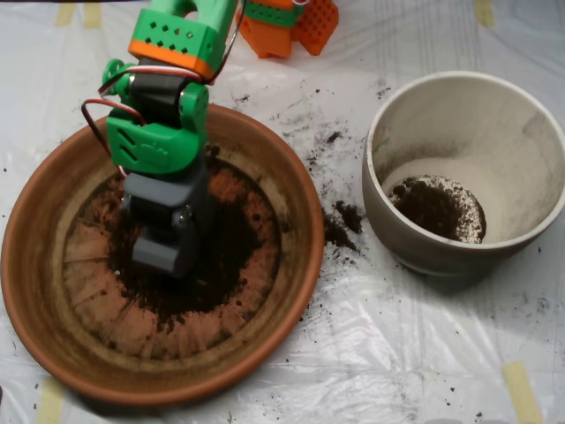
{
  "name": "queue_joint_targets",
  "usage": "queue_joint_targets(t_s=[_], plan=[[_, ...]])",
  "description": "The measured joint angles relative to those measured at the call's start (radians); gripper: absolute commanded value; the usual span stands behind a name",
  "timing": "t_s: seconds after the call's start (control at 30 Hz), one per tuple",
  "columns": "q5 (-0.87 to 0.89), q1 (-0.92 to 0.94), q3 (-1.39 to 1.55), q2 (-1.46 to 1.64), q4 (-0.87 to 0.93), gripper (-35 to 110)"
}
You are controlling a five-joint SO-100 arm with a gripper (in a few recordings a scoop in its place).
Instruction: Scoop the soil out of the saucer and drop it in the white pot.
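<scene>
Closest to the bottom edge there's just crinkly clear plastic sheeting [371, 371] taped over the table, presumably there to catch the mess. Sitting on it at the left is the big round terracotta-orange clay saucer [35, 291], shallow with radial ridges on its base, and the dark crumbly potting soil [234, 256] is spread thin over the middle of it, with bare orange clay showing round the outside.

The grey clamshell scoop [159, 252] is nose-down right in that soil patch, so I'd say it's mid-dig, going for the thickest bit left. From above the green arm housing [154, 141] covers most of it, and I honestly can't tell if the shells are apart or together.

Off to the right, near the saucer but not touching, is the round cream-white ceramic pot [530, 168] with the grey-brown outer wall. It already has a small dark heap on its floor. Between the two there's a trail of spilled crumbs [340, 225], right where the carry path would run.

Further back, at the top edge, sits the orange arm base [291, 26].
</scene>
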Motion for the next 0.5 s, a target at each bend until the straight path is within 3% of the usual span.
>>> queue_joint_targets(t_s=[0.2, 0.5], plan=[[-0.051, -0.008, -0.017, 0.048, 0.040, -1], [-0.067, -0.114, -0.002, 0.385, 0.140, -1]])
